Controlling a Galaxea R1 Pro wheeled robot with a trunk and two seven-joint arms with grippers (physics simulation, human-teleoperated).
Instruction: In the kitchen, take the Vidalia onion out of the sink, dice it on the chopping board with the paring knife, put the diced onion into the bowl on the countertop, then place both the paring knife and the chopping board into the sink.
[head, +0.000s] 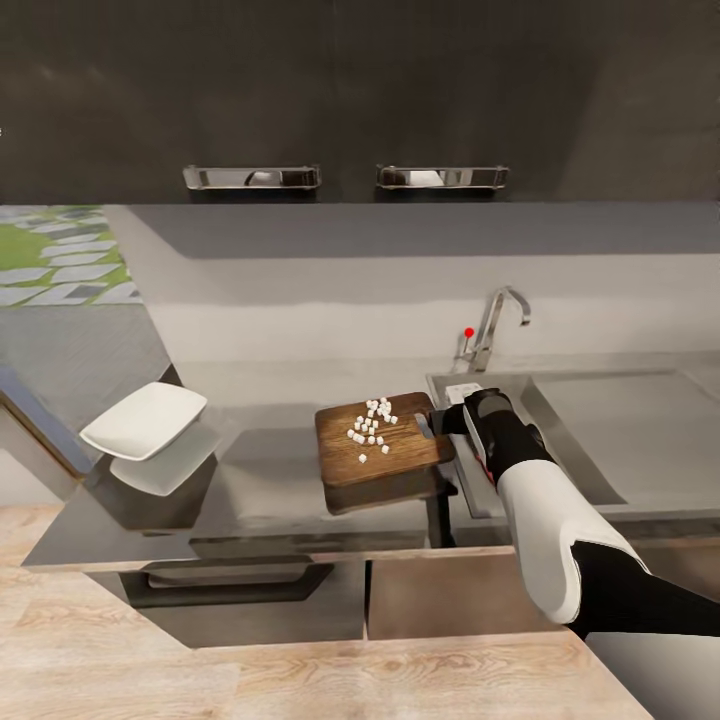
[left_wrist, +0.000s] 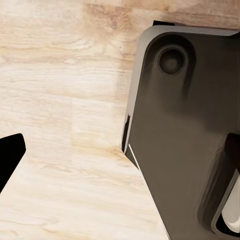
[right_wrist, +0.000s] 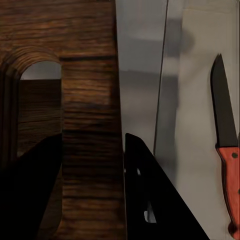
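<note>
While the right arm (head: 540, 500) reaches forward and leftward across the front of the countertop (head: 250, 490), its right gripper (head: 440, 423) sits at the slotted end of the chopping board (head: 385, 450). In the right wrist view, the two dark fingers (right_wrist: 150, 195) straddle the strip of wood (right_wrist: 90, 150) between the slot handle (right_wrist: 40, 80) and the board's end edge, one finger in the slot and the other outside. The jaws are clamped on this strip.

The chopping board is held just above the countertop just left of the sink (head: 620, 440), its right end overhanging the sink rim. White onion dice (head: 372, 425) are scattered over its upper surface. The paring knife (right_wrist: 227, 150) lies flat in the sink basin beside the board. The bowl (head: 145, 420) stands well apart at the countertop's left end.

The left wrist view shows light wood floor (left_wrist: 60, 100) and a dark base panel (left_wrist: 185, 125); two dark fingertips appear wide apart at the left and right edges, so the left gripper is open.
</note>
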